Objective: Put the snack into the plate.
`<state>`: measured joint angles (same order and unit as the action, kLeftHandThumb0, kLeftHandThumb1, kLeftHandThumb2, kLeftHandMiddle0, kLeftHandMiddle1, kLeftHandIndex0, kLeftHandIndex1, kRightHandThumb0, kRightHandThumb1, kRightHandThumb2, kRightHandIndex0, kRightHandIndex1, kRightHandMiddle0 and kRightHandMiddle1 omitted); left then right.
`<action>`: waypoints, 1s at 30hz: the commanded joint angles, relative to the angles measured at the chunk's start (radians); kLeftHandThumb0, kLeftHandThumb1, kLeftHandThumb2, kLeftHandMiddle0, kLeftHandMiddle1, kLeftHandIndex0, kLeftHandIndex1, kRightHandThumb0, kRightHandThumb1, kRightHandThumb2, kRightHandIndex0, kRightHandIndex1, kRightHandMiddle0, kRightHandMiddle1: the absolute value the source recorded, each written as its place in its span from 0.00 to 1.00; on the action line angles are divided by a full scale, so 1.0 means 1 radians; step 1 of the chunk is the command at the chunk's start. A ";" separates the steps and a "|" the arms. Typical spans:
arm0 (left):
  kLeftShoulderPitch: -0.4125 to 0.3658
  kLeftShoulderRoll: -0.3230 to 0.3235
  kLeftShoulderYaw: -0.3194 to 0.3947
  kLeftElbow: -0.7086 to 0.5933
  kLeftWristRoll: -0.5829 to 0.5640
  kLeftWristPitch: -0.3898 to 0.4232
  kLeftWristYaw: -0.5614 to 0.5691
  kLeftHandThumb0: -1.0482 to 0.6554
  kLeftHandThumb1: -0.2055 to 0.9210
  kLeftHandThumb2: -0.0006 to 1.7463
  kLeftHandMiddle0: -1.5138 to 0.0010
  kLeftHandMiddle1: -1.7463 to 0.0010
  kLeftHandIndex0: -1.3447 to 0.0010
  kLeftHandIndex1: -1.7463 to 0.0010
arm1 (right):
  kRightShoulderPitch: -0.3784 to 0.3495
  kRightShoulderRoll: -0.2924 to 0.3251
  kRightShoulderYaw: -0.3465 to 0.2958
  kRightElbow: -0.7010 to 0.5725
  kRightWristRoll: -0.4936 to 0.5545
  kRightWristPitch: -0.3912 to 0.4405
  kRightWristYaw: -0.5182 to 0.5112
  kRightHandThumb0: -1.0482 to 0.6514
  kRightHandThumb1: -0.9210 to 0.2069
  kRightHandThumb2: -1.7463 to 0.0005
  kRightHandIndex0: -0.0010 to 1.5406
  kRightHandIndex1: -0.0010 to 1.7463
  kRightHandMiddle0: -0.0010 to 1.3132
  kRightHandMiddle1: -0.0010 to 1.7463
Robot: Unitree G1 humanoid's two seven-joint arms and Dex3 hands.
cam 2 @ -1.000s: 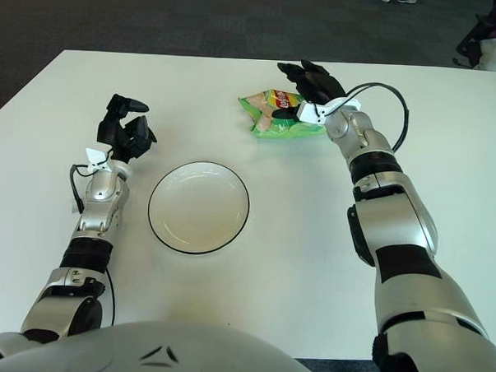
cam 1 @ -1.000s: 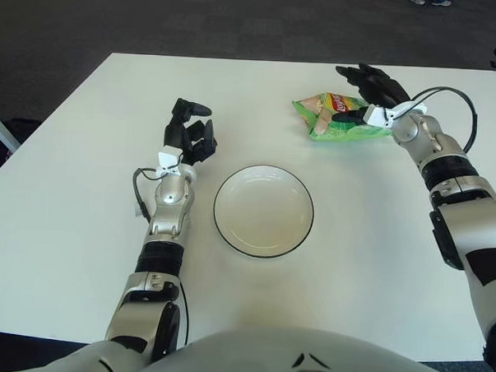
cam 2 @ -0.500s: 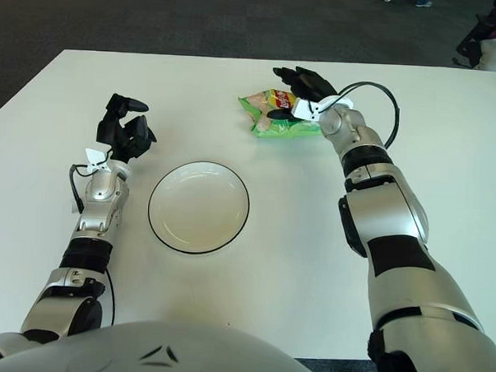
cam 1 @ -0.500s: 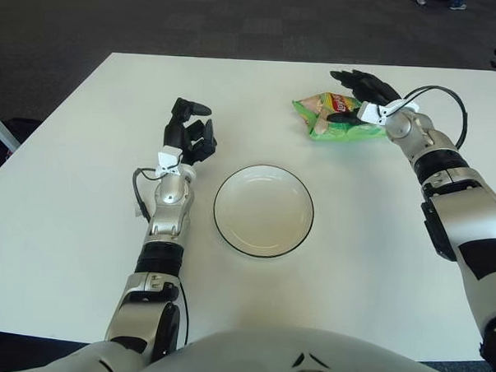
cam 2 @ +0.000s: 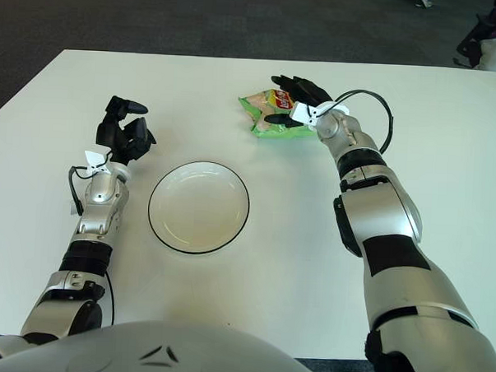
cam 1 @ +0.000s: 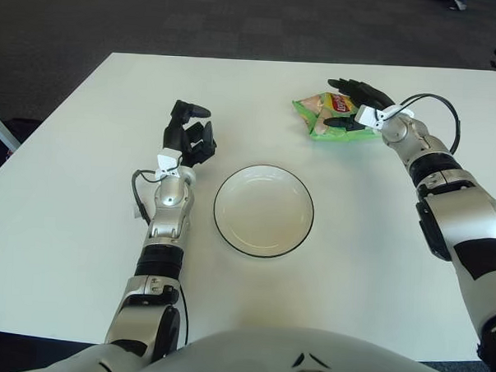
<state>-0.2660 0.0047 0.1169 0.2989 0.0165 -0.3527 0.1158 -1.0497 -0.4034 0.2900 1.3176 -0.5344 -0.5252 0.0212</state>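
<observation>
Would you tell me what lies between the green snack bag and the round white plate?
Only bare white table separates the green snack bag, where the right hand is, from the round white plate, seen in both views.

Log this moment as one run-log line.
right hand: fingers over snack bag, grasp unclear | plate: empty | left hand: idle, left of plate

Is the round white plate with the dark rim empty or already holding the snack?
Empty: the round white plate shows only bare surface; the green snack bag lies beyond it under the right hand.
</observation>
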 commanded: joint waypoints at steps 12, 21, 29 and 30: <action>0.014 -0.002 0.003 -0.027 0.006 0.012 0.021 0.40 0.82 0.45 0.40 0.00 0.76 0.00 | 0.035 0.006 -0.003 0.016 0.015 0.028 0.008 0.13 0.00 0.85 0.10 0.01 0.22 0.03; 0.009 0.000 0.008 -0.024 0.006 0.014 0.026 0.40 0.81 0.46 0.40 0.00 0.75 0.00 | 0.041 -0.001 0.012 0.016 0.002 0.033 0.020 0.14 0.00 0.87 0.12 0.01 0.25 0.03; 0.003 0.000 0.009 -0.016 0.006 0.013 0.035 0.39 0.81 0.46 0.39 0.00 0.75 0.00 | 0.063 -0.007 0.022 0.016 0.003 0.031 0.035 0.19 0.00 0.93 0.26 0.02 0.34 0.04; 0.003 0.000 0.009 -0.016 0.006 0.013 0.036 0.39 0.81 0.46 0.39 0.00 0.75 0.00 | 0.065 -0.007 0.023 0.015 0.003 0.031 0.035 0.20 0.00 0.94 0.29 0.02 0.36 0.04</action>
<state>-0.2613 -0.0002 0.1203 0.2806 0.0166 -0.3430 0.1393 -1.0137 -0.4024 0.3053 1.3286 -0.5282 -0.4987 0.0445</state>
